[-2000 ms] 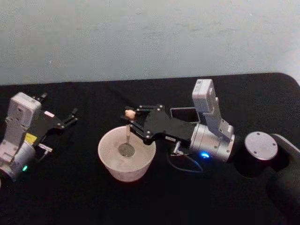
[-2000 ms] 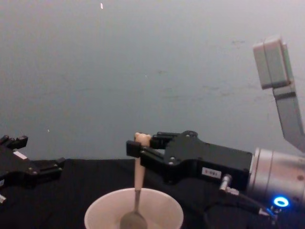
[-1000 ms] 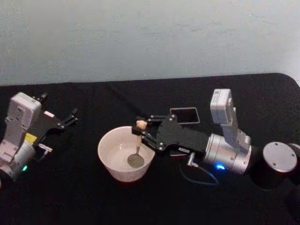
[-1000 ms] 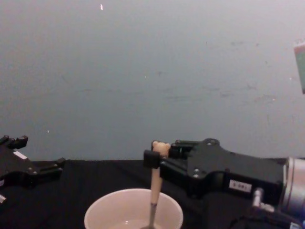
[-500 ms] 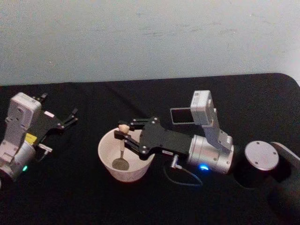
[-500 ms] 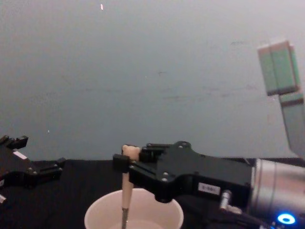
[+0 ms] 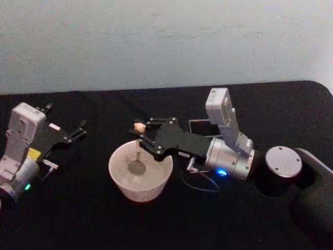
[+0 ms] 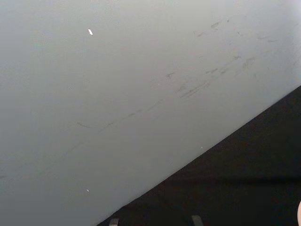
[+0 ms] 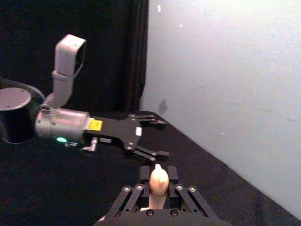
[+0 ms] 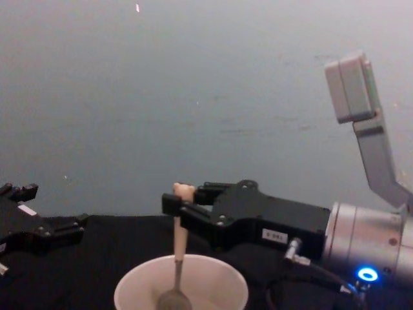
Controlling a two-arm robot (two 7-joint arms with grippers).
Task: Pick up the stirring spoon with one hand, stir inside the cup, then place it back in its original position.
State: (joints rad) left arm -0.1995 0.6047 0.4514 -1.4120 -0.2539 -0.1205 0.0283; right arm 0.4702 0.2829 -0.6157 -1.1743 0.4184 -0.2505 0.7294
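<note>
The cream-white cup [image 7: 120, 177] [image 10: 219, 283] sits on the black table in front of me. The stirring spoon [image 7: 138, 148] [image 10: 178, 242] stands upright in it, its metal bowl [image 7: 137, 167] down inside the cup and its peach handle top [image 9: 158, 179] sticking up. My right gripper [image 7: 141, 134] [image 10: 173, 200] reaches in from the right and is shut on the spoon's handle just below the top. The dark grey holder [image 7: 202, 126] stands behind the right arm, partly hidden by it. My left gripper [image 7: 80, 128] [image 9: 157, 138] rests open at the left, away from the cup.
A black cylinder with a grey top [image 7: 282, 162] sits at the right as a joint of the right arm. A pale wall [image 7: 166, 41] rises behind the table's far edge. A thin cable [image 7: 200, 183] loops under the right wrist.
Over the last two seconds the right gripper has swept the spoon around inside the cup: right, then left and nearer, now back toward the far middle. The left arm has not moved.
</note>
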